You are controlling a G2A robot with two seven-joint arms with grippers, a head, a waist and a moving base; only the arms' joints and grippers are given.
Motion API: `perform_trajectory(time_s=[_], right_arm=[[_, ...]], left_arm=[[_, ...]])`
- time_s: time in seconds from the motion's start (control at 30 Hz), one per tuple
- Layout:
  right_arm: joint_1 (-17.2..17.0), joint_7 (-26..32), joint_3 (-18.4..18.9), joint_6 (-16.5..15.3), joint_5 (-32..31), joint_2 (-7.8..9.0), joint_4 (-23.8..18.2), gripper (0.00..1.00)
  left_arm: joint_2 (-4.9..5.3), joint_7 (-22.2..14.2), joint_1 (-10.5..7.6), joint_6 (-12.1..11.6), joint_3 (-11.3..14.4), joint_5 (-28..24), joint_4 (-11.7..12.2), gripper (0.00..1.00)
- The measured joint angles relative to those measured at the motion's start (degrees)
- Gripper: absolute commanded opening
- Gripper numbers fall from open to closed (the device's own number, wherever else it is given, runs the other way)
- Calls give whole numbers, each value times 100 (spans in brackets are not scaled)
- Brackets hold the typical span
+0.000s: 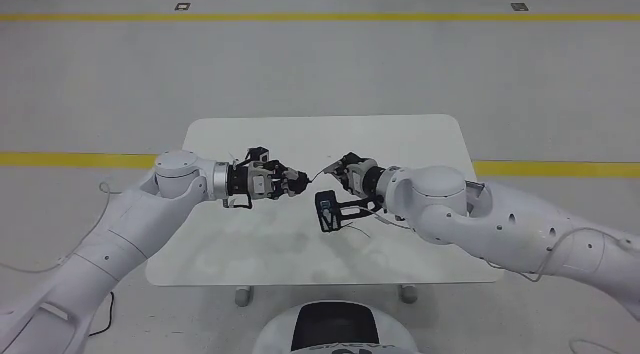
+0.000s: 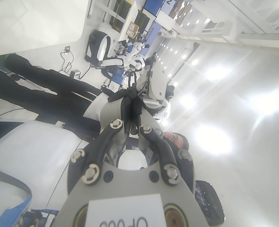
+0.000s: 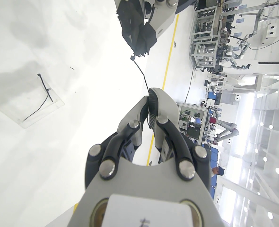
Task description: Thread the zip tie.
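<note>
Sheet of clear plastic (image 3: 56,106) lay on the white desk (image 1: 420,139) at the left of the right wrist view, with a spare tie (image 3: 46,89) resting on it, well apart from both arms. Further right, at the top centre of that view, the left gripper (image 3: 139,51) had its jaws pressed together, the tips wrapped in frayed black cloth. The small square head of the zip tie (image 3: 140,72) sat right at those tips, but whether it was pinched or only touching could not be told. From the head the thin black strap ran across the gap, held in the air above the desk, into the right gripper (image 3: 149,96) at frame centre. Its jaws were clamped on the strap, and a short length showed behind them.

No closed loop was visible, so the threading looked not yet done. The strap seemed thin and springy, and that was probably the main risk. If the arms drew apart it could slide out of the right jaws, or the head could flick away from the left tips. If they pressed closer, the strap would likely bow sideways and carry the end off line with the head's slot. The loose cloth could also snag the head or hide it. A dropped tie would fall to the desk and need picking up again
</note>
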Motion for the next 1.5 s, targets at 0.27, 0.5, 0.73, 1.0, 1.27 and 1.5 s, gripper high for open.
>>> perform_trajectory(time_s=[0.27, 0.5, 0.73, 1.0, 1.27, 1.5], right_arm=[[-2, -7, 0, 0, 0, -9, 7, 0], [-15, -8, 0, 0, 0, -13, 6, 0], [-26, 1, 0, 0, 0, -17, 15, 0], [-29, 14, 0, 0, 0, -20, 25, 0], [-41, -5, 0, 0, 0, -24, 21, 0], [-45, 6, 0, 0, 0, -26, 13, 0]], left_arm=[[-7, -22, -5, 0, -1, 17, 14, 0], [-14, -34, -10, 0, -2, 27, 15, 0], [-19, -34, -13, 0, -3, 55, 10, 0], [-20, -34, -3, 0, -25, 83, 2, 0], [-23, -50, 8, 0, -42, 139, -14, 0], [-18, -32, 4, 0, -40, 235, -37, 0]])
